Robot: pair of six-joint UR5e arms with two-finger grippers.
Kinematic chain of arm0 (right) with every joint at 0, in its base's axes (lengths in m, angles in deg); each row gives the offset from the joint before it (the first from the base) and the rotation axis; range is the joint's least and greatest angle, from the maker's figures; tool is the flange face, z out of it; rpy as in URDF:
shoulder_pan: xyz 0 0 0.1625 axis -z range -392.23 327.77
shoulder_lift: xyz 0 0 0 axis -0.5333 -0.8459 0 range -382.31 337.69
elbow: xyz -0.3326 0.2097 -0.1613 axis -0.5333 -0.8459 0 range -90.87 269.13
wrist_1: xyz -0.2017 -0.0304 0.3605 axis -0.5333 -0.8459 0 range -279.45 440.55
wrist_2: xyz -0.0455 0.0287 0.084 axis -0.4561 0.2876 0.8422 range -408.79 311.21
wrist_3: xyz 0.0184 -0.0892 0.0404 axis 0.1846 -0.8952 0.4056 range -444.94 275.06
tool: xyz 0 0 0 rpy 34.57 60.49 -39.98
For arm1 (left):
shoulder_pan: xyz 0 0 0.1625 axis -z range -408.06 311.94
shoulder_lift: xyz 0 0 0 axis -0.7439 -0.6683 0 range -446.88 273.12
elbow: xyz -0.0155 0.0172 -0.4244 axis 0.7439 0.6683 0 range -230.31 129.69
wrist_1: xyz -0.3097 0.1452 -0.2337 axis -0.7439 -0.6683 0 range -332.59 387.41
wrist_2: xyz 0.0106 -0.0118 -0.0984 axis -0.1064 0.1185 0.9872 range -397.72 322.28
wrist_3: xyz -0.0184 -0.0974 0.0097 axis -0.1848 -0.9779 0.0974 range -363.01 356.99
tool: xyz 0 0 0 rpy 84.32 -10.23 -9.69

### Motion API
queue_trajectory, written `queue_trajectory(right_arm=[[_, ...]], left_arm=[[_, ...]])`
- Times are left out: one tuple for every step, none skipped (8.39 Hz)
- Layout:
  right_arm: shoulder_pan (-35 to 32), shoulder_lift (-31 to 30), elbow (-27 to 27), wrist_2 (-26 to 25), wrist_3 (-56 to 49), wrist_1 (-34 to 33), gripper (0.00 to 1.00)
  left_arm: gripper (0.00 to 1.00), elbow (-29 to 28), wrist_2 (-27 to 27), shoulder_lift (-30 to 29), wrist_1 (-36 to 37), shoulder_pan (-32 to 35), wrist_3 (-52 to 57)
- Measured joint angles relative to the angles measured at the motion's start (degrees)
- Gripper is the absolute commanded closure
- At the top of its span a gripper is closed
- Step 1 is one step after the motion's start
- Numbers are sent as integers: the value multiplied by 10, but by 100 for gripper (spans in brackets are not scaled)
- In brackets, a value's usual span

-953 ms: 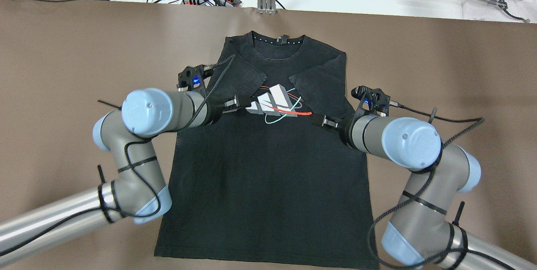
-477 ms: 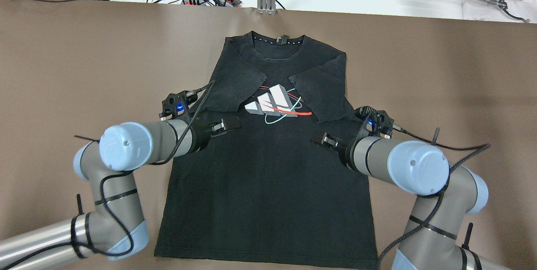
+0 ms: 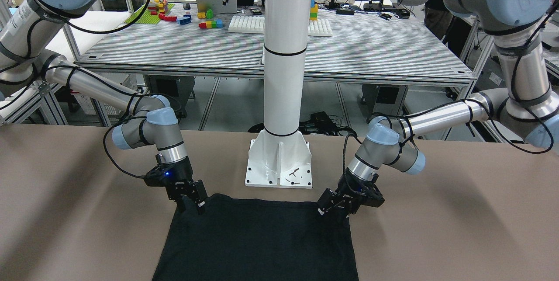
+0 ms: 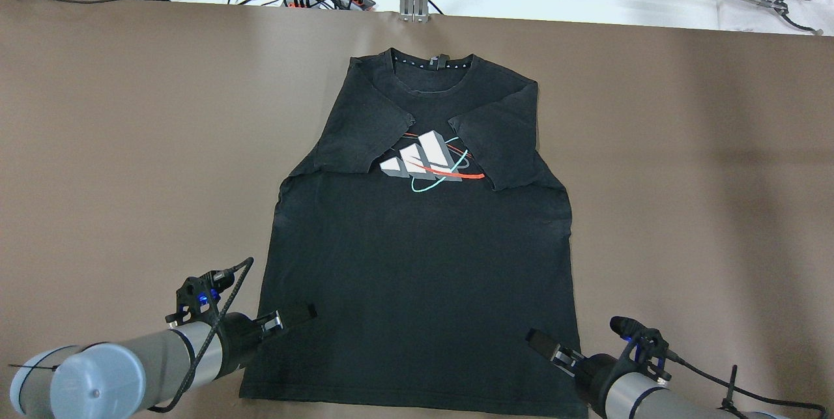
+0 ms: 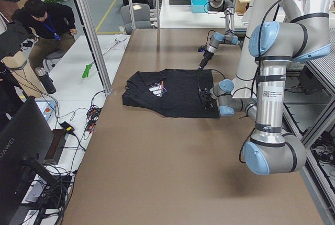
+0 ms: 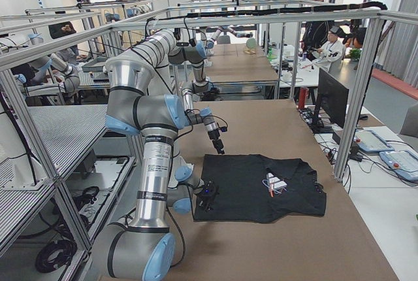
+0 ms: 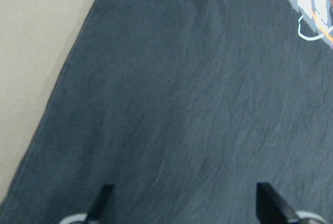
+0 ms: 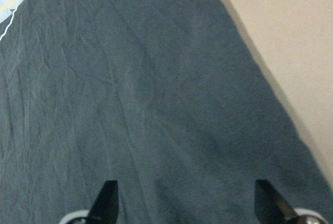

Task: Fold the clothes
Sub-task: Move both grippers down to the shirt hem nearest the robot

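— Left gripper (image 4: 291, 316) and right gripper (image 4: 546, 345) both gape wide, holding nothing, 1 near each bottom corner of the black shirt (image 4: 417, 262) lying flat on the table (image 4: 130, 113).
— Risky, I'd say: pinch only the top layer, or miss the hem, and the fold goes crooked.

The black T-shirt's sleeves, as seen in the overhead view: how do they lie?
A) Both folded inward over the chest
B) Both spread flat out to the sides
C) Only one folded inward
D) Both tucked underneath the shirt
A: the sleeve on the robot's left and the sleeve on its right both lie folded in on top of the T-shirt, flanking the printed logo.
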Motion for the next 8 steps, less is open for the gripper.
queue_trajectory(right_arm=[[6, -28, 14, -4, 3, 4, 6], [8, -49, 28, -5, 5, 6, 6], [10, -60, 38, -4, 5, 6, 6], [11, -65, 44, -4, 5, 7, 6], [11, -67, 46, -4, 5, 7, 6], [11, -68, 47, -5, 5, 7, 6], [12, -68, 47, -5, 5, 7, 6], [12, -68, 47, -6, 5, 7, 6]], left_arm=[[6, 3, -10, 14, 0, -19, 0], [6, 5, -18, 30, 0, -33, 1], [6, 6, -24, 47, -1, -45, 3], [6, 10, -26, 63, -1, -53, 4], [6, 20, -27, 78, -1, -60, 5], [6, 30, -27, 90, -1, -69, 5], [6, 35, -27, 98, -1, -76, 5], [6, 35, -31, 102, -1, -85, 5]])
